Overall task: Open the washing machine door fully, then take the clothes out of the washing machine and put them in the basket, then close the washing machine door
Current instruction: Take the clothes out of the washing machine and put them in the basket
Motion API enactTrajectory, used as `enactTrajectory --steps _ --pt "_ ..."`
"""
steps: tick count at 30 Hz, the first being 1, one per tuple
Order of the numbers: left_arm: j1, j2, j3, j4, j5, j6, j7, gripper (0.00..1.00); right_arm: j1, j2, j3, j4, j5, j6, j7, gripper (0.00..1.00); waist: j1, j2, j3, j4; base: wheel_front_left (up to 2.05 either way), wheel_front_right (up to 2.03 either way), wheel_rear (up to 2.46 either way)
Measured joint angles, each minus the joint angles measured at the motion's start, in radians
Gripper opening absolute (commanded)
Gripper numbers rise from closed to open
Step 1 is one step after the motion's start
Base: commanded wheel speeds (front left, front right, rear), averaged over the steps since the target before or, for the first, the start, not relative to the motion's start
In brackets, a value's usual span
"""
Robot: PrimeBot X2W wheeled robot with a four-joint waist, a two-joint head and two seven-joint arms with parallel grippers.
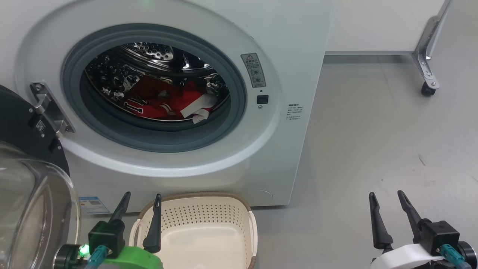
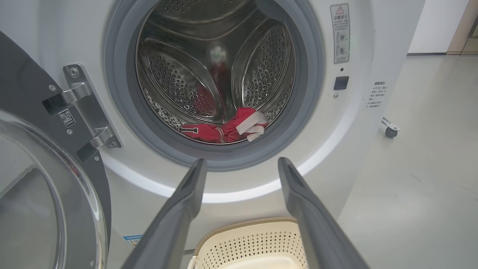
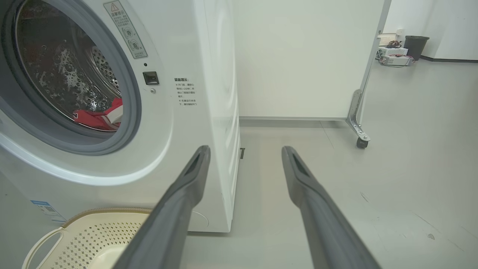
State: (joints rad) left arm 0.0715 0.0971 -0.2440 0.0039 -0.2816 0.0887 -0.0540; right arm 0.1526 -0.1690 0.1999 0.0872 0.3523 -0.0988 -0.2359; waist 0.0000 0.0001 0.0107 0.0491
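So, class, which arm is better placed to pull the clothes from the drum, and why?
Left. The left jaws, open, point at the drum and the clothes, above the basket. The right jaws aim past the washing machine at the floor.

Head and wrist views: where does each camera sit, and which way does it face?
Head view: on the head, looking down at the big white front-loading washing machine; left end effector lower left, right end effector lower right.
Left wrist view: on the left wrist, facing the steel drum and red clothes; own dark fingers show.
Right wrist view: on the right wrist, facing the machine's right edge and floor; own fingers show.
Shared: clothes and cream perforated plastic basket.
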Motion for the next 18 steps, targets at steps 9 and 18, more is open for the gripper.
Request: enactTrajectory --steps 9,18 --pt "-0.003 -0.004 0.002 0.01 -0.02 -0.002 0.002 1.0 -0.003 -0.013 0.003 -0.019 0.0 0.003 0.002 1.0 0.0 0.0 0.025 -0.013 0.0 0.0 0.0" --pt "-0.087 -0.012 0.013 0.037 -0.061 -0.007 0.032 1.0 -0.029 -0.025 0.003 -0.051 0.0 0.01 0.011 1.0 0.0 0.0 0.088 -0.039 0.0 0.0 0.0"
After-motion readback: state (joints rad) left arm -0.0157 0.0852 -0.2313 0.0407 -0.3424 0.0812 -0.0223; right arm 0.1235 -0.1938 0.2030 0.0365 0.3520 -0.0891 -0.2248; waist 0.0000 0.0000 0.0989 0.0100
